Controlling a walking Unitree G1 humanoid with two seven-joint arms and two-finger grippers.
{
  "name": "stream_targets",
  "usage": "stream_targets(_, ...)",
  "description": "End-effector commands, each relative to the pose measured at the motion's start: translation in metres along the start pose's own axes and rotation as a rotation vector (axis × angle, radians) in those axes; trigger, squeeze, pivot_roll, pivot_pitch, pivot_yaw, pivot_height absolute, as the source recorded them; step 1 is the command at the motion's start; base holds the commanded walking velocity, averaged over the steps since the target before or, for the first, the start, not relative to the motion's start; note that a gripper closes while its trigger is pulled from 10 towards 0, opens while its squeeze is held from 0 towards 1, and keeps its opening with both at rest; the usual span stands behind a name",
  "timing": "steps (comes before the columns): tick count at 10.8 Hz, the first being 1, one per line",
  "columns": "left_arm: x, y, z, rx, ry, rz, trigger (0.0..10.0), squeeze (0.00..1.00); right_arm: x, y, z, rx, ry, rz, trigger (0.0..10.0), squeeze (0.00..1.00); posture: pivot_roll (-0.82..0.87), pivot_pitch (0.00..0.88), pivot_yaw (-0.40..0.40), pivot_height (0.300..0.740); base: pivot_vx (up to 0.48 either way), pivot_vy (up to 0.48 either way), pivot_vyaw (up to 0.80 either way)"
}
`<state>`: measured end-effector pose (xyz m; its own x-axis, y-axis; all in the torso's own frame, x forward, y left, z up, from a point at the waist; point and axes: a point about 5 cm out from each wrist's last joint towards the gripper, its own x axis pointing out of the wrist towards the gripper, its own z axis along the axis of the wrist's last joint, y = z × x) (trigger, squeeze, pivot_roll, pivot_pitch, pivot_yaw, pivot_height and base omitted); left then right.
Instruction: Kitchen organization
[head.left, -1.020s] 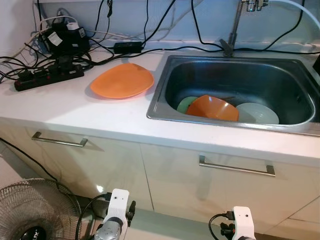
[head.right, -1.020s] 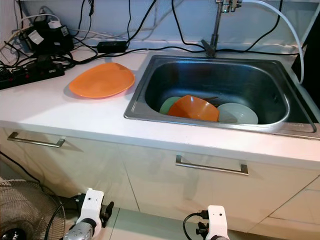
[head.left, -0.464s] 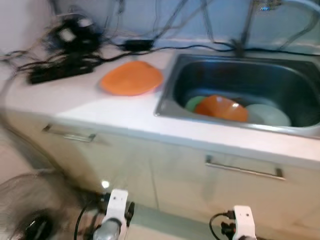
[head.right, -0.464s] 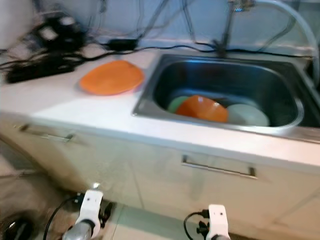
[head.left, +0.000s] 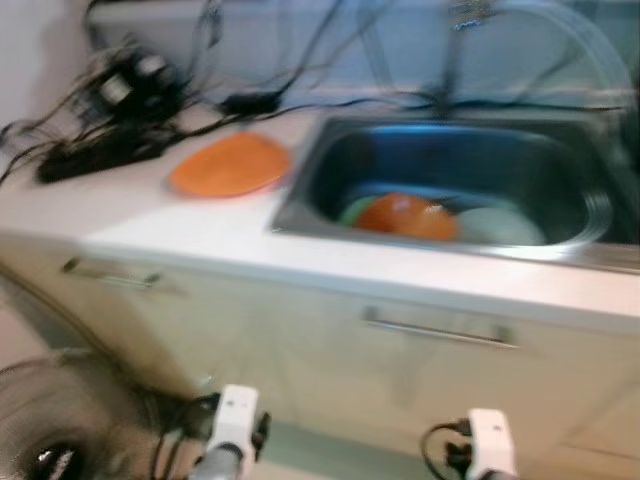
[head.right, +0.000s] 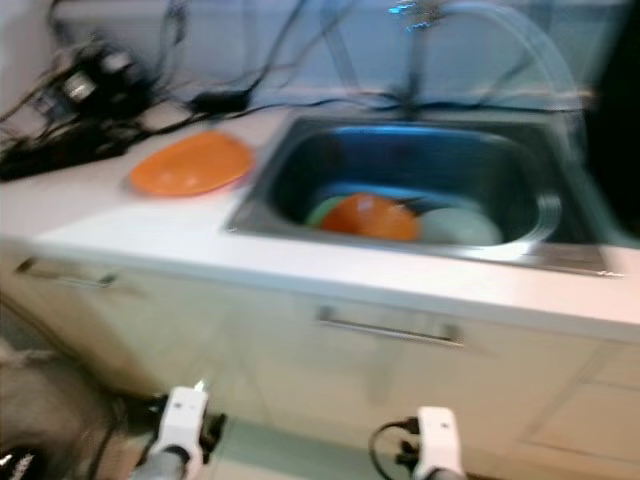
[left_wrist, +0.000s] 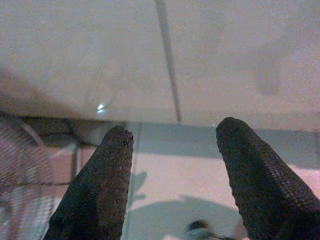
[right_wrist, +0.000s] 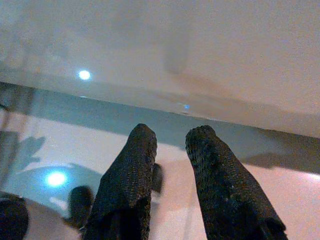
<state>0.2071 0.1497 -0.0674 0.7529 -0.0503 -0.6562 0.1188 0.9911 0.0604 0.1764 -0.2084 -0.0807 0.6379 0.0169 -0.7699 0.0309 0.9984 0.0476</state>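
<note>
An orange plate (head.left: 230, 165) lies on the white counter (head.left: 150, 225), left of the steel sink (head.left: 300, 205). Inside the sink an orange bowl (head.left: 400, 213) leans between a green dish (head.left: 352, 210) and a pale plate (head.left: 500, 225). Both arms hang low in front of the cabinets, well below the counter: the left wrist (head.left: 232, 420) and the right wrist (head.left: 490, 440). My left gripper (left_wrist: 172, 137) is wide open over the floor by the cabinet base. My right gripper (right_wrist: 171, 136) holds nothing, with a narrow gap between its fingers.
A power strip and tangled black cables (head.left: 100, 150) fill the counter's back left. A faucet (head.left: 455, 60) with a hose rises behind the sink. Two cabinet handles (head.left: 440, 332) run under the counter. A floor fan (head.left: 60, 440) stands at the lower left.
The head views have swung and become blurred, so the camera is moving. The dishes and plate keep their places. Both arms still hang low.
</note>
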Motion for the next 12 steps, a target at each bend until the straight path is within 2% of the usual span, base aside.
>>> stream_targets(1,-0.0031,0.0106,-0.0087,0.005,0.031,0.03,10.0,0.0,0.0015,0.0081,-0.0007,0.008,0.005,0.024,10.0,0.0,0.04,0.0,0.097,0.728,0.0,0.0,0.0)
stream_targets(8,-0.0036,0.0106,-0.0104,-0.013,0.037,0.034,10.0,0.0,0.0012,0.0074,-0.0008,0.002,0.005,0.027,10.0,0.0,0.03,0.0,0.092,0.728,0.0,0.0,0.0)
stream_targets(12,-0.0039,0.0099,-0.0111,-0.019,0.036,0.035,10.0,0.0,0.001,0.0072,-0.0005,0.007,-0.003,0.029,10.0,0.0,0.03,0.0,0.091,0.728,-0.218,0.0,0.0)
